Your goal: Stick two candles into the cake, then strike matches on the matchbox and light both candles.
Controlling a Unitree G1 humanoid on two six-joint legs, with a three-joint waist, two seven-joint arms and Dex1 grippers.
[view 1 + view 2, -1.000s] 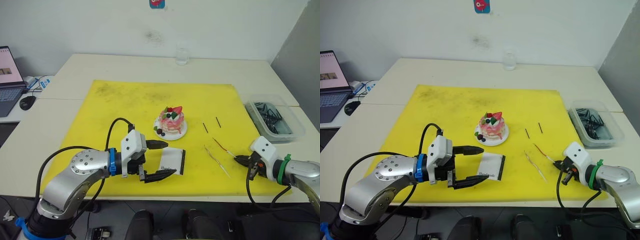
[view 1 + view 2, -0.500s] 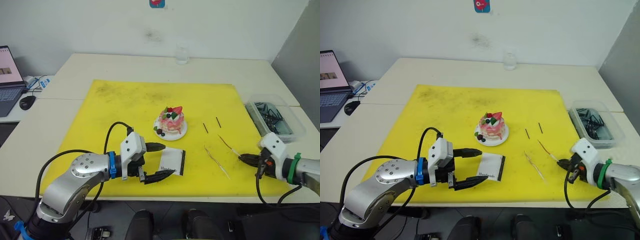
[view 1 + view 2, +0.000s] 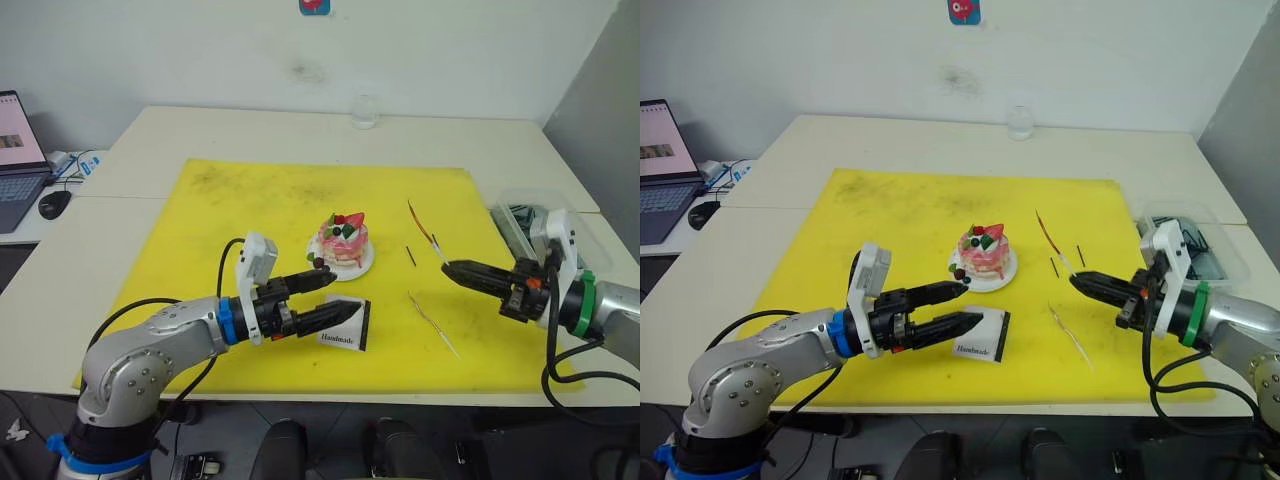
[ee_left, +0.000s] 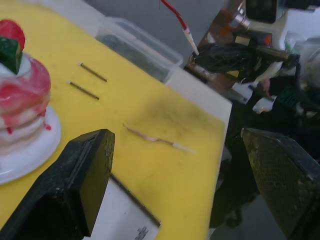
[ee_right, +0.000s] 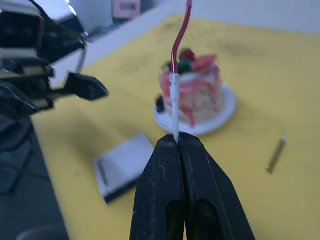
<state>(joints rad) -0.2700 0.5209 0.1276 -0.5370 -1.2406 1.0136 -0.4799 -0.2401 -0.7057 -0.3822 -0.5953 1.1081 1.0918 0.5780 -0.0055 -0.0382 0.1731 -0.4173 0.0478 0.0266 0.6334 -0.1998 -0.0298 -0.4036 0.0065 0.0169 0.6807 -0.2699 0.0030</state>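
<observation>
the right hand (image 3: pixel 447 267), fingers together, pinches the pale end of the thin reddish candle (image 3: pixel 421 224), lifted right of the small round pink-and-white cake (image 3: pixel 343 240). the left hand (image 3: pixel 345 301), fingers apart, hovers just in front of the cake over the flat white "handmade" matchbox (image 3: pixel 345 326). the paler thin candle (image 3: pixel 433 322) lies on the yellow mat (image 3: pixel 250 200), right of the matchbox.

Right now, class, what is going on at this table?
The right gripper is shut on the red candle, holding it by its pale end above the mat, right of the cake. The left gripper is open over the matchbox. The other candle and two matches lie on the mat; no candle is in the cake yet.
</observation>
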